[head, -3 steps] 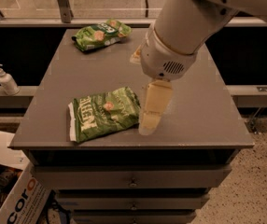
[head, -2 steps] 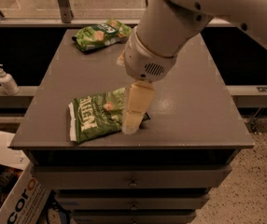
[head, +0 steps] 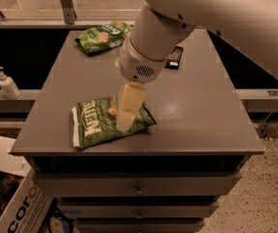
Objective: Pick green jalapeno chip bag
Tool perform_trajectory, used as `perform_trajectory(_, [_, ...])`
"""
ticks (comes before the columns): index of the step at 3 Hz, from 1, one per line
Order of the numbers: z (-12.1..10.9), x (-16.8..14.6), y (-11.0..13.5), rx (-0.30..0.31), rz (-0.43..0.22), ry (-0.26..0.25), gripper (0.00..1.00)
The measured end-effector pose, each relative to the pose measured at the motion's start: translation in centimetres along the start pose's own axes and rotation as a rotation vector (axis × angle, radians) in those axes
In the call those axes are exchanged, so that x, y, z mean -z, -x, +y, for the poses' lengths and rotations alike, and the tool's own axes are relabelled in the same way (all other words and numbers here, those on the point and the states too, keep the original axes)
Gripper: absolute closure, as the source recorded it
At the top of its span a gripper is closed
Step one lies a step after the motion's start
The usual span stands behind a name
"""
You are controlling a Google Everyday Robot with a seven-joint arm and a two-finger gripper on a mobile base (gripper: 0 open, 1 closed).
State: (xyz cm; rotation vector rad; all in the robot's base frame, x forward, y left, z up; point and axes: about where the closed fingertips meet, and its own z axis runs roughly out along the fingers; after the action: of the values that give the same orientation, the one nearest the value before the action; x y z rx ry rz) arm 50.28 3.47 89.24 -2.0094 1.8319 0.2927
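The green jalapeno chip bag (head: 97,124) lies flat near the front left of the grey cabinet top (head: 197,110). It shows pale block lettering and a white seam at its left end. My gripper (head: 126,120) hangs from the big white arm and reaches down over the right half of the bag, several centimetres above its surface.
A smaller, brighter green bag (head: 102,35) lies at the back left of the top. A dark snack bar (head: 174,57) lies at the back, beside the arm. A soap pump bottle (head: 5,83) stands on a ledge to the left. A cardboard box (head: 12,203) sits on the floor at the lower left.
The arm has swung left and the gripper has moved from the bag's right edge to over the bag. The bag has not moved.
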Motion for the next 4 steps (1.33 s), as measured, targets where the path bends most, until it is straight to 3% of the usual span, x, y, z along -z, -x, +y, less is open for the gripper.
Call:
perform_trajectory(1, [-1.8,-2.6,-2.3,-0.032,0.019,0.01,0.0])
perform_trajectory(2, [-1.8,-2.6,-2.3,-0.032,0.02,0.01,0.0])
perform_trajectory(4, [-0.1,-4.5,-7.9,-0.06,0.042,-0.002,0.0])
